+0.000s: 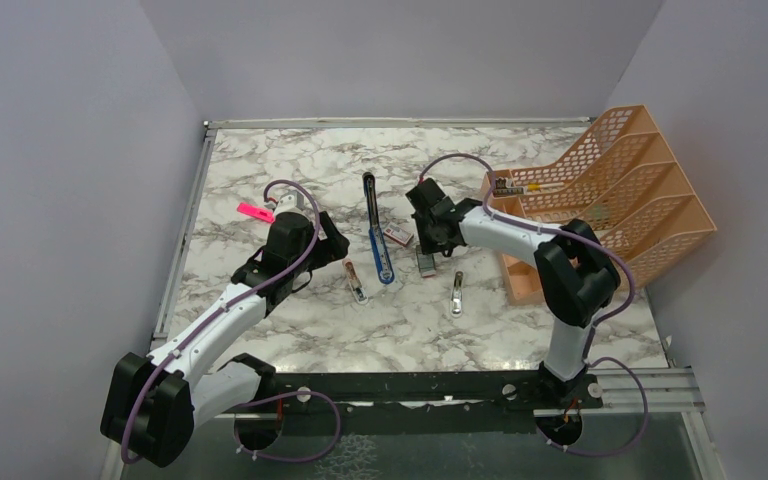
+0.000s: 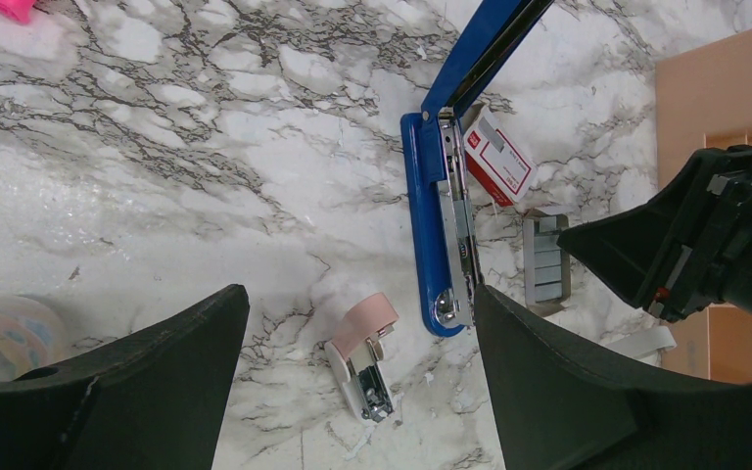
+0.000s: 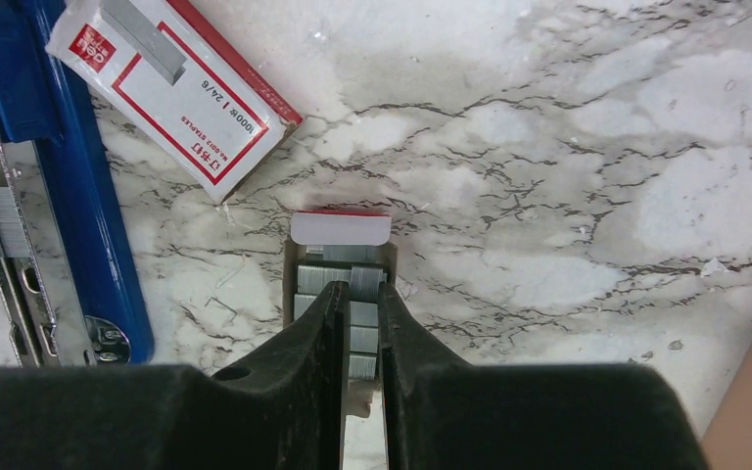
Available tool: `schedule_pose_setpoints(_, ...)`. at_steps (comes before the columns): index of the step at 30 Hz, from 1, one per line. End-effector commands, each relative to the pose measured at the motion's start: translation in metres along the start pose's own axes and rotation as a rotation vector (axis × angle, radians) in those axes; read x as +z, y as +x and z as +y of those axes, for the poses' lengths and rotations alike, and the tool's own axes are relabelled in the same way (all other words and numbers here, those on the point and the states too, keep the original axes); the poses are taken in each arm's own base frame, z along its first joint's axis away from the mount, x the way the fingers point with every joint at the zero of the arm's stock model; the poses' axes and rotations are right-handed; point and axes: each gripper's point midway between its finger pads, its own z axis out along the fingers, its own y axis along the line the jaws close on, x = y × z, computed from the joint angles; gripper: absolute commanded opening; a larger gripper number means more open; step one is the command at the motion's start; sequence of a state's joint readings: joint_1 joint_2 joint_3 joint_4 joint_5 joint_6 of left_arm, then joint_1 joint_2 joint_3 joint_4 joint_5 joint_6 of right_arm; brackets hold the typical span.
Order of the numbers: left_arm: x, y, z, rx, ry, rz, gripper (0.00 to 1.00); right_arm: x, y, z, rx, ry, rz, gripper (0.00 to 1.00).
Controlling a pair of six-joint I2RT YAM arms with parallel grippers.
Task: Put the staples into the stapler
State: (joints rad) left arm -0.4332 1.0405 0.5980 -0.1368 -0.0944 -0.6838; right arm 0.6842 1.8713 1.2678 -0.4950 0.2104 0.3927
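Note:
The blue stapler (image 1: pixel 378 240) lies swung open on the marble table, its silver rail (image 2: pixel 458 240) facing up. In the right wrist view the stapler (image 3: pixel 69 196) runs down the left edge. Right of it the staples (image 3: pixel 362 279) sit in rows in a small cardboard tray (image 1: pixel 425 262), seen in the left wrist view as staples (image 2: pixel 546 259). The red-and-white box sleeve (image 3: pixel 181 93) lies beside them. My right gripper (image 3: pixel 360 291) reaches down into the tray, its narrow jaws shut on one column of staples. My left gripper (image 2: pixel 359 294) hovers open left of the stapler, holding nothing.
A small pink-and-white stapler (image 2: pixel 362 352) lies below my left gripper. A silver tool (image 1: pixel 457 293) rests in front of the tray. An orange file rack (image 1: pixel 600 200) stands at the right, a pink marker (image 1: pixel 254 212) at the left.

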Motion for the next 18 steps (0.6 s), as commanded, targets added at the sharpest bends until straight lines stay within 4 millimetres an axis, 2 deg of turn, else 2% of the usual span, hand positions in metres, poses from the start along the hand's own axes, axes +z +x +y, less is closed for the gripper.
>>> schedule_pose_setpoints(1, -0.002, -0.004, -0.001, 0.002, 0.008, -0.017, 0.85, -0.012, -0.025, -0.004, 0.022, 0.007, -0.126, 0.20)
schedule_pose_setpoints(7, -0.002, -0.005, -0.001, 0.001, 0.010, -0.018, 0.85, -0.018, -0.028, 0.000, 0.020, -0.030, -0.160, 0.19)
schedule_pose_setpoints(11, -0.002, -0.005, -0.002, 0.000, 0.010, -0.019, 0.85, -0.036, -0.027, 0.011, 0.004, -0.089, -0.183, 0.20)
schedule_pose_setpoints(14, -0.002, -0.007, -0.002, -0.001, 0.012, -0.022, 0.85, -0.049, -0.016, 0.027, -0.028, -0.130, -0.187, 0.20)
schedule_pose_setpoints(18, -0.001, -0.007, -0.003, -0.003, 0.010, -0.022, 0.85, -0.063, 0.011, 0.056, -0.103, -0.197, -0.166, 0.21)
